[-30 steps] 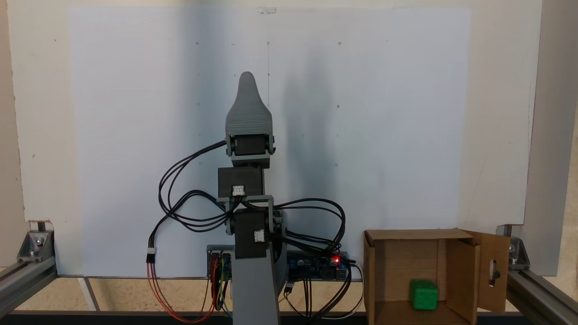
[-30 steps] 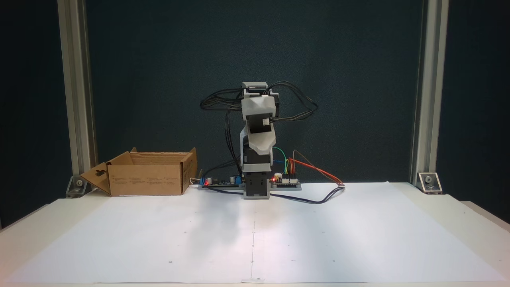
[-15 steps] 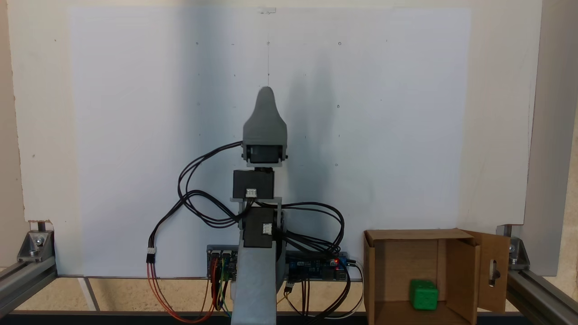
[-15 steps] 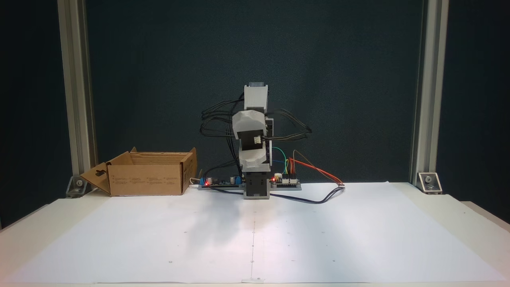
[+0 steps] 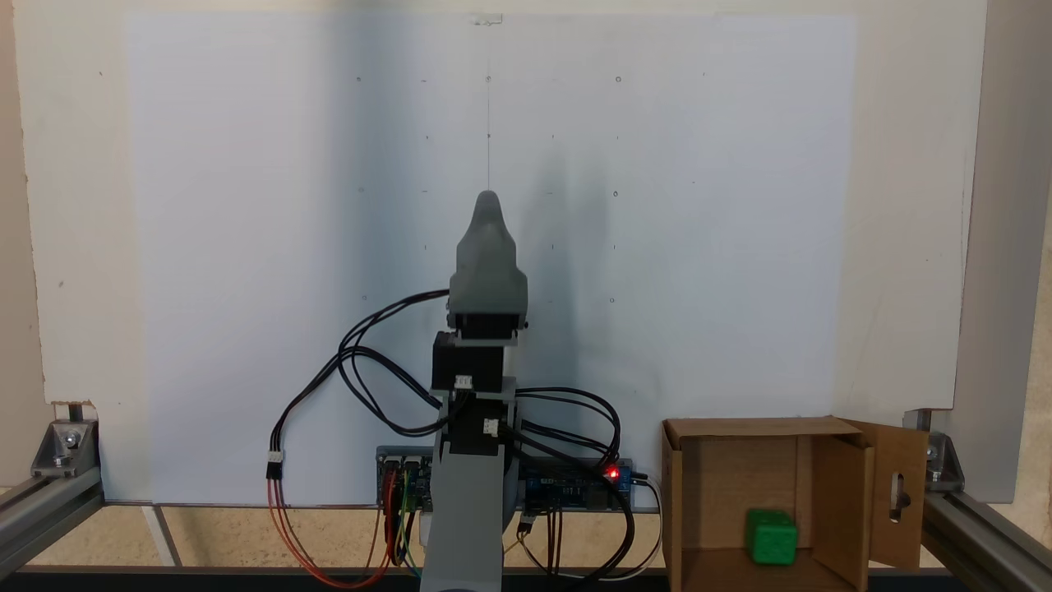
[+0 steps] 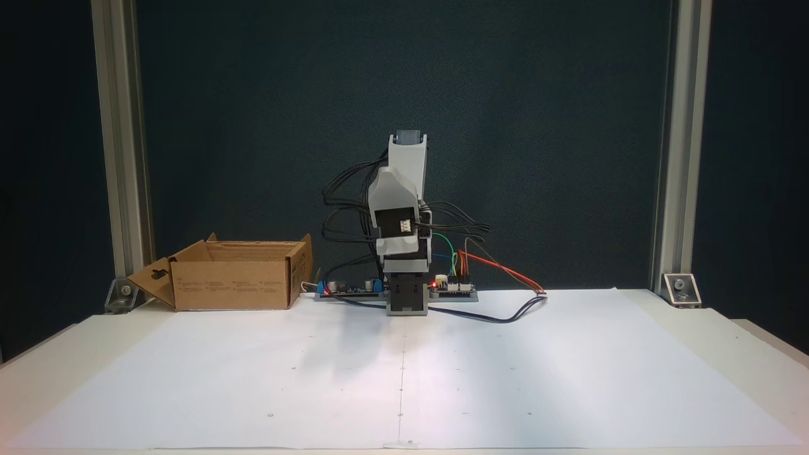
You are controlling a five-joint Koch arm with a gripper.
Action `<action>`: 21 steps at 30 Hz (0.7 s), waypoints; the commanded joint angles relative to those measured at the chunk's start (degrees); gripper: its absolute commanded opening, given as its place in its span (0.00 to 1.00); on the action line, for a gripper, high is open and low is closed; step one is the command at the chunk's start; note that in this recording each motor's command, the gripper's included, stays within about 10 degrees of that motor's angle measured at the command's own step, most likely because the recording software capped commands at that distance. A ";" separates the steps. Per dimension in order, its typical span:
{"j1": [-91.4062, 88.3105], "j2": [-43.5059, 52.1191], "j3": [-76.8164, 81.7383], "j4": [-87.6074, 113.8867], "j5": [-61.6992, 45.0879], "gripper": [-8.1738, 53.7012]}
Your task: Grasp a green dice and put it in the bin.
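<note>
Dice first: the small bright green plastic cube with recessed pips [image 5: 771, 537] lies on the floor of the brown corrugated cardboard box [image 5: 834, 493], near its front, beside the flap with the keyhole slot. In the other fixed view the box [image 6: 234, 285] stands at the left, just beside the circuit boards [image 6: 452, 287] at the arm's base. By that the task looks finished. The grey plastic gripper [image 5: 488, 215] hangs over the white paper sheet [image 5: 699, 205], well apart from the box and holding nothing; its jaws lie one behind the other, so whether they are parted cannot be told. What remains is likely folding to rest: slowly, keeping the black cables [image 5: 370, 370] clear of the joints.
</note>
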 commanded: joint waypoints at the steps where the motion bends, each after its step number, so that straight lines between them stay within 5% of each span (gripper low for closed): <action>1: 0.09 6.50 -0.09 -9.38 -0.88 0.84; 21: 0.18 6.24 6.59 -10.46 -0.88 0.85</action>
